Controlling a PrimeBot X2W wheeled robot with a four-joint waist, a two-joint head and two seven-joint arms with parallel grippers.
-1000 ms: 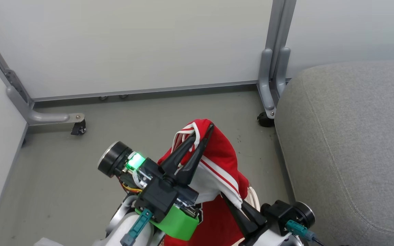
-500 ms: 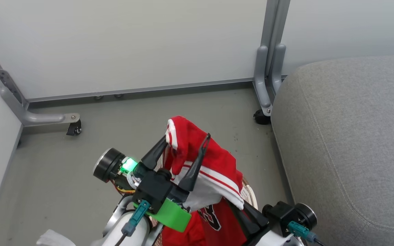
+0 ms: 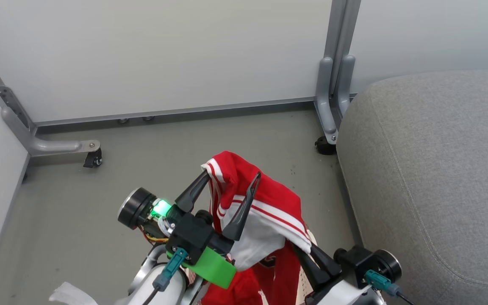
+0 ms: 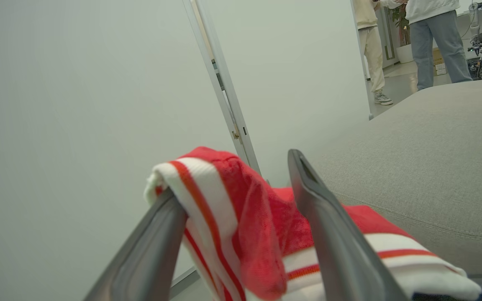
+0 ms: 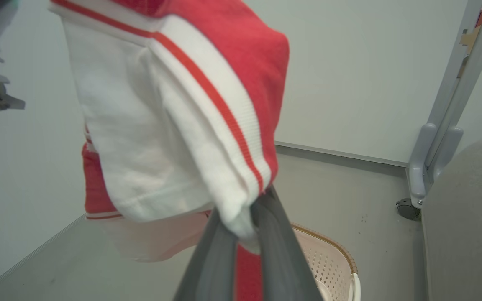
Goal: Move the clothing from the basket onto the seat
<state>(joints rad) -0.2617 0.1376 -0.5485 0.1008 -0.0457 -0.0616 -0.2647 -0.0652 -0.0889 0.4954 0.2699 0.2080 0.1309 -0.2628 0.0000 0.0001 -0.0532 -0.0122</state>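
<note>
Left gripper point(image 3: 233, 173): raised above the floor, left of the seat. Its 2 fingers point(image 3: 244, 207) point up and toward the far wall and stand wide apart, released.
Clothing point(image 3: 269, 203): red fabric with white stripes and a broad white trim, up in the air, clear of the basket and not on the seat. The top fold hangs over the left finger of the left gripper and fills the gap between the 2 fingers. From there the cloth slopes down and right to the right gripper.
Right gripper point(image 5: 255, 207): lower, nearer and further right than the left one. Its 2 fingers are clenched on the white trimmed edge of the clothing.
Lower fabric point(image 3: 269, 271): more red cloth with a dark print hangs between the 2 arms. I cannot tell whether it is a separate piece.
Basket point(image 5: 343, 253): on the floor below the right gripper, near the seat's left edge. Part of its cream perforated wall and brown rim shows.
Seat point(image 3: 430, 169): large grey cushion with a stitched seam, on the right, near the hanging clothing but apart from it.
Floor point(image 3: 79, 220): plain grey.
Partition point(image 3: 163, 55): pale panels in a grey frame on castors, along the far side and the left.
People point(image 4: 433, 37): 2 persons stand far beyond the seat.
</note>
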